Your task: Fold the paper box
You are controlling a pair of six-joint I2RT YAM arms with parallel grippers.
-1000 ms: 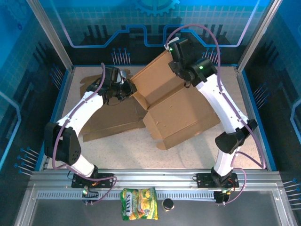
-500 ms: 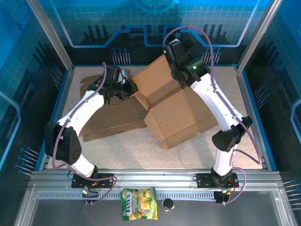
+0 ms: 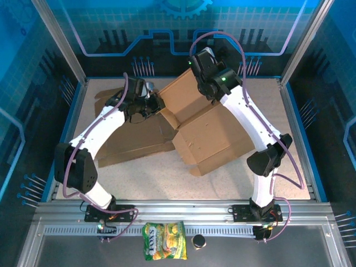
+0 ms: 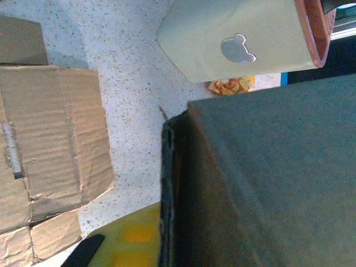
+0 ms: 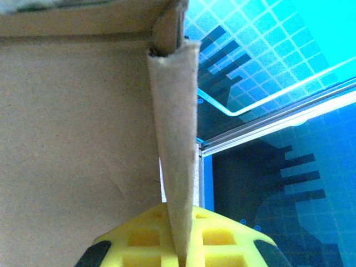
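Two tight grips on paper box (image 3: 214, 139) edges: left end effector (image 3: 155, 104), right end effector (image 5: 178, 247); open table (image 3: 161, 175) nearside.

Paper box (image 3: 214, 139) is plain brown cardboard, matt and slightly fuzzy, with rough cut edges. Table (image 3: 156, 178) is a speckled, stone-look surface, pretty matt. My right arm (image 3: 249, 123) has a glossy white plastic shell, and the finger pads (image 5: 222, 236) are smooth yellow plastic. Front rail (image 3: 183, 210) looks like brushed aluminium, and the snack bag (image 3: 164, 248) is shiny.

Both arms stretch forward, elbows bent. The right gripper (image 5: 179, 253) clamps the paper box (image 5: 83, 111) edge between its yellow fingers (image 5: 144, 239); the left gripper (image 3: 151, 104) seems clamped on it likewise.
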